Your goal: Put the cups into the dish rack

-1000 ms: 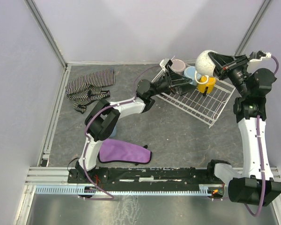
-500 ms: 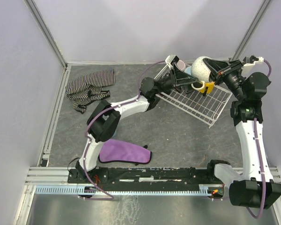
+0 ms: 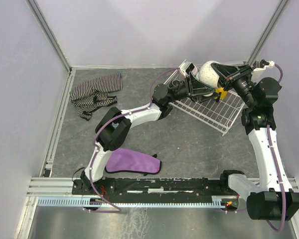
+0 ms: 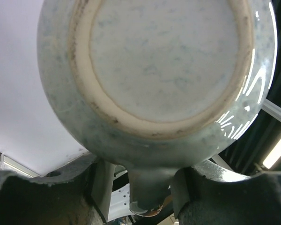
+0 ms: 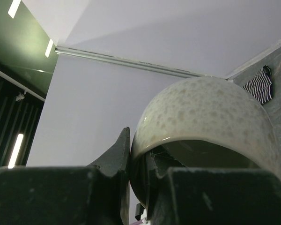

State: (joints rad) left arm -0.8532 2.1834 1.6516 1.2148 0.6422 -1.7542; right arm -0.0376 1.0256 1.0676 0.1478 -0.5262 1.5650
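Note:
The white wire dish rack point(image 3: 214, 112) lies at the back right. My right gripper point(image 3: 221, 74) is shut on the rim of a speckled cream-white cup point(image 3: 208, 73), held above the rack's far end. In the right wrist view one finger is outside and one inside the cup point(image 5: 206, 112). My left gripper point(image 3: 198, 87) reaches over the rack just below it. In the left wrist view the base of the cream-white cup point(image 4: 164, 61) fills the frame, and its handle point(image 4: 150, 187) hangs between my open fingers with a gap on the left. A yellow cup point(image 3: 221, 93) sits in the rack.
A striped cloth point(image 3: 94, 92) lies at the back left, also showing in the right wrist view point(image 5: 260, 84). A purple cloth point(image 3: 132, 162) lies near the left arm's base. Walls close in behind and to the right of the rack.
My right gripper has carried the cream-white cup left and down over the rack's far end. My left arm has reached further right, under that cup.

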